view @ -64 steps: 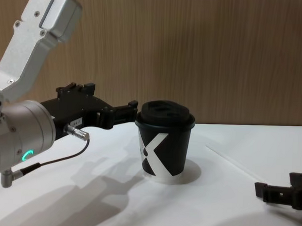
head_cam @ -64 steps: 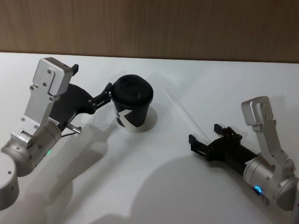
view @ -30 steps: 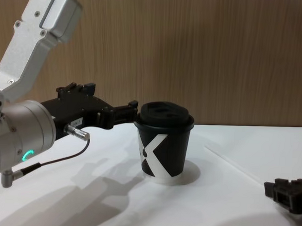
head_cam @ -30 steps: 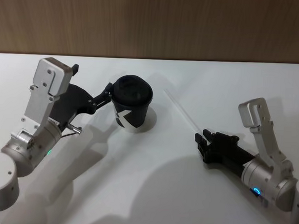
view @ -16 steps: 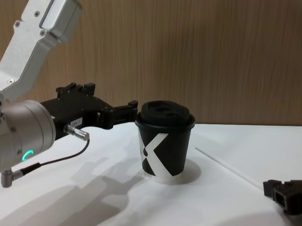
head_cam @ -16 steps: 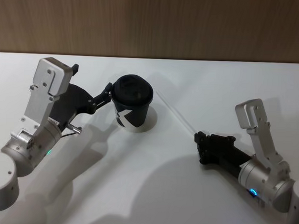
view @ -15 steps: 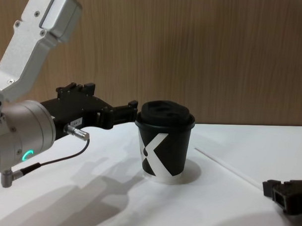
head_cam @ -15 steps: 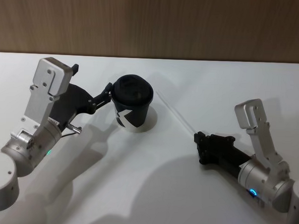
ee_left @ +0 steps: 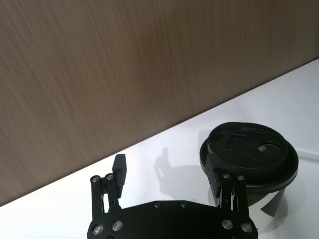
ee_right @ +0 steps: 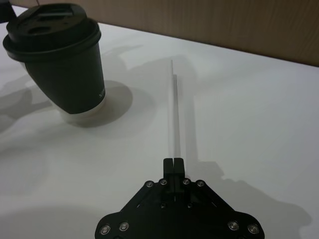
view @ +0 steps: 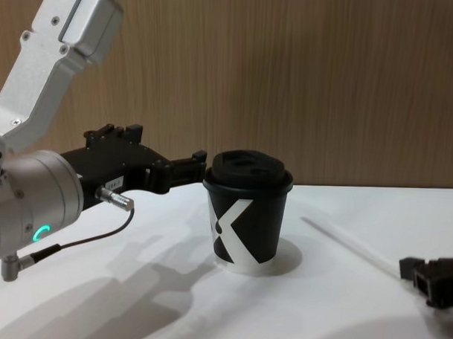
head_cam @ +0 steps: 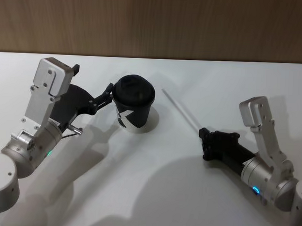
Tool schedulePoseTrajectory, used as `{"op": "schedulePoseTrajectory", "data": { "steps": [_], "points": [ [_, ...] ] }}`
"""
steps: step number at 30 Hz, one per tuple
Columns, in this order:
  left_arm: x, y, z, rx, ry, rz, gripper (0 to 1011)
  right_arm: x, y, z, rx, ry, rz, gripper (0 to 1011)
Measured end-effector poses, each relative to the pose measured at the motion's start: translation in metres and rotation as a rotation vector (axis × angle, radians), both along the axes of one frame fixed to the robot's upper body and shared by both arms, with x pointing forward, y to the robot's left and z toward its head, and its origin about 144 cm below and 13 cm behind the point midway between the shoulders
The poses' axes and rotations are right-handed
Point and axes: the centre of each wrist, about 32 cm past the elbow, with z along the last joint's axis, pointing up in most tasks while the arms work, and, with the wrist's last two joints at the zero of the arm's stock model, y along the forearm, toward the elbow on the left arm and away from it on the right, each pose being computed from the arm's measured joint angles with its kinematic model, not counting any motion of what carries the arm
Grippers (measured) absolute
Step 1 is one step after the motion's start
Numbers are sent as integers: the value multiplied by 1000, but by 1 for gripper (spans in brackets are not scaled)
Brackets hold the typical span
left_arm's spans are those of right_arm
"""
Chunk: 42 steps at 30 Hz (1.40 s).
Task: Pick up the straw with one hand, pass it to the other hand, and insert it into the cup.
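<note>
Straw (ee_right: 174,109) is pinched at one end by the right gripper's (ee_right: 173,163) closed fingers; left gripper's (head_cam: 93,77) fingers spread wide beside the cup (head_cam: 134,105).

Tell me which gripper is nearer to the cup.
Left. The left gripper is open right beside the cup, one fingertip at the lid's rim. The right gripper is off to the cup's right, shut on the straw.

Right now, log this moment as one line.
right claw: shut on straw end | straw: right of cup, apart from it | left claw: open beside cup | cup: upright, lidded | handover: not yet
</note>
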Motion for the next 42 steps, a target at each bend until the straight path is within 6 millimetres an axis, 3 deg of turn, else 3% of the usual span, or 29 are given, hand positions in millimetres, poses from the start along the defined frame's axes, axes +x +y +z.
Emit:
{"op": "schedulePoseTrajectory", "data": {
  "steps": [22, 42],
  "points": [
    [0, 0, 0, 0, 0, 0, 1003, 20, -3, 33, 46, -276, -82, 6],
    [0, 0, 0, 0, 0, 0, 1003, 38, 21, 60, 199, -458, 112, 6]
  ]
}}
